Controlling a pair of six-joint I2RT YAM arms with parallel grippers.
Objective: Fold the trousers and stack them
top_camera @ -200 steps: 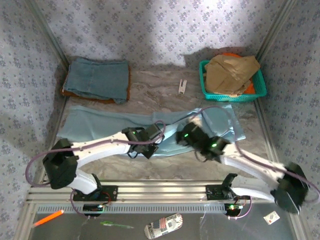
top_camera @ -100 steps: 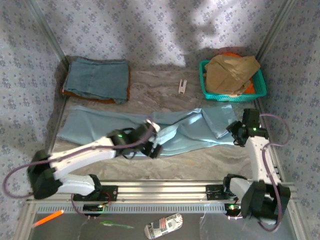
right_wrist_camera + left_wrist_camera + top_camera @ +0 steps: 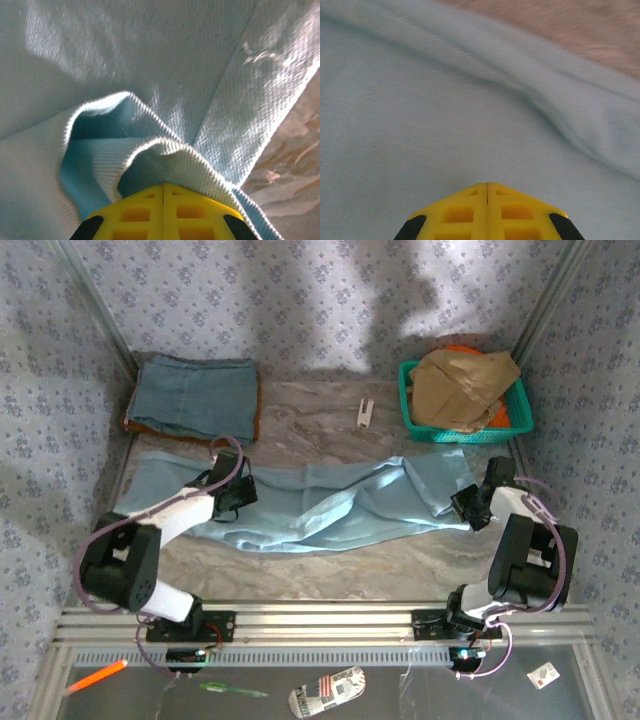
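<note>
Both arms have swung to opposite ends of the trousers (image 3: pixel 330 510), left pincer (image 3: pixel 486 186) pressed together, right pincer (image 3: pixel 163 186) pinching cloth; folding barely begun.

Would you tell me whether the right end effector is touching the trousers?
Touching: the right wrist view shows the right end effector pinching a raised fold of the trousers.

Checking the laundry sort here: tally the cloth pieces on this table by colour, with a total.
Pale sky-blue: 1, the trousers, spread out.
Slate-blue: 1, the folded denim garment.
Tan-brown: 1, the tan garment in the teal basket.
Orange: 2, an orange layer under the denim and an orange piece under the tan one, both mostly hidden.
Total: 5
</note>
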